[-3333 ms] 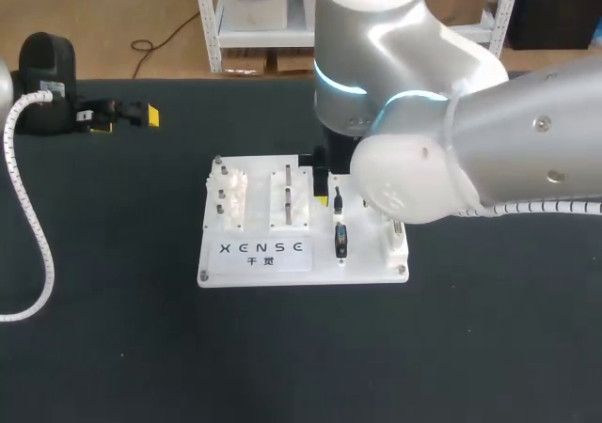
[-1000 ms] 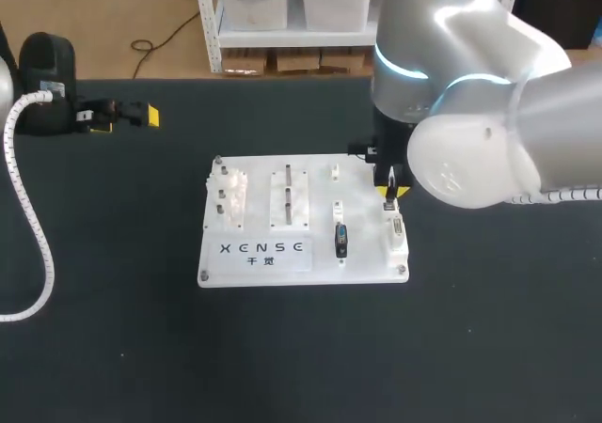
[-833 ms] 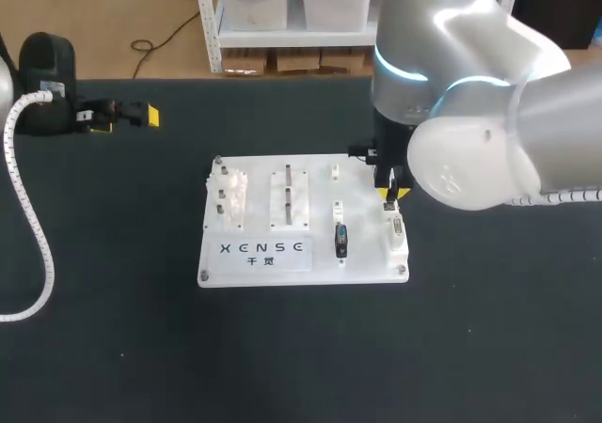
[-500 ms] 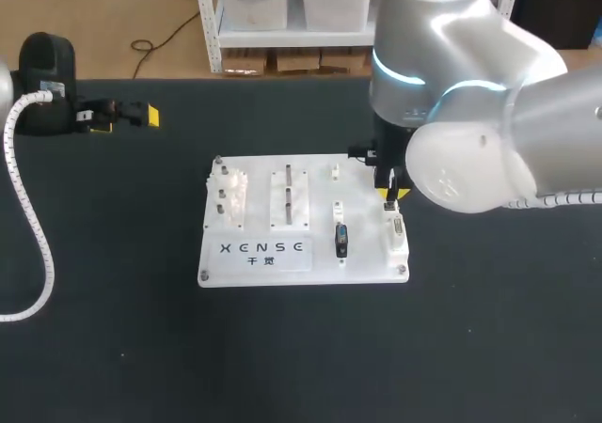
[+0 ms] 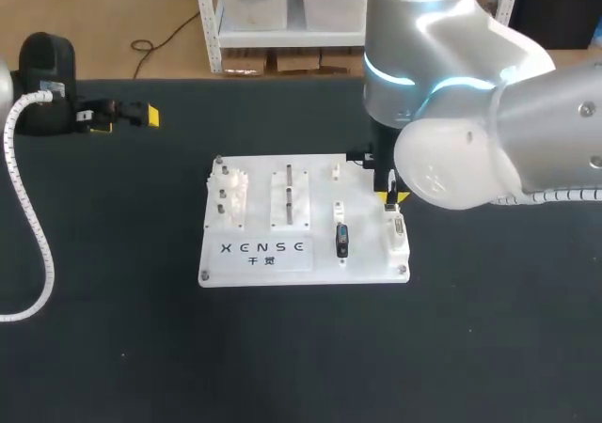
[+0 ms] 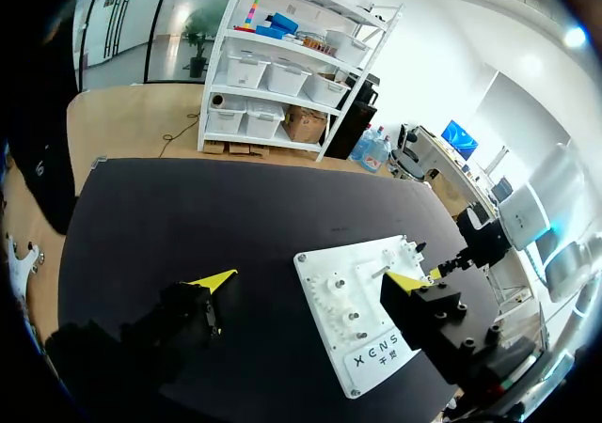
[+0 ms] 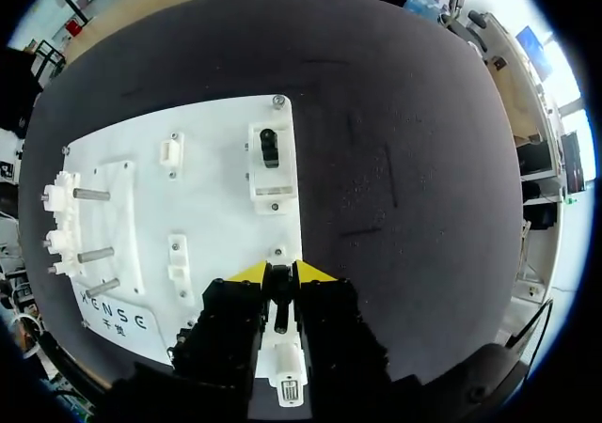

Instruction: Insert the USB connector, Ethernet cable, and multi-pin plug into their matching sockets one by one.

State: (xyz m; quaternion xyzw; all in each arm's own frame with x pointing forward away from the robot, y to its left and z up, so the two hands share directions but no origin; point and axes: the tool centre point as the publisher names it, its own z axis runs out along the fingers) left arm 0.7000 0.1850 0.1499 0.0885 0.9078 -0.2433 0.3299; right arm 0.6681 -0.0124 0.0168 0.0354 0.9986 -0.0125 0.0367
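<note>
One insertion in hand: right gripper [image 7: 279,274], jaws clamped on a dark plug [image 7: 279,312], hangs over the socket block [image 5: 396,232] at the white board's [image 5: 362,254] right edge. Next, I judge: open jaws, let go of the plug. Idle left gripper [image 6: 310,280], jaws apart, sits well left of the board.

blk plug [image 5: 341,240]: upright in board [image 5: 216,268] socket | thin connector [image 7: 279,315]: in R end effector [image 7: 281,271]

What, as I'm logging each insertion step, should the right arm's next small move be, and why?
Probably open to release the plug. The right gripper is shut on a small black plug over the white socket block at the white plastic board's right edge, with the plug apparently seated already.
</note>
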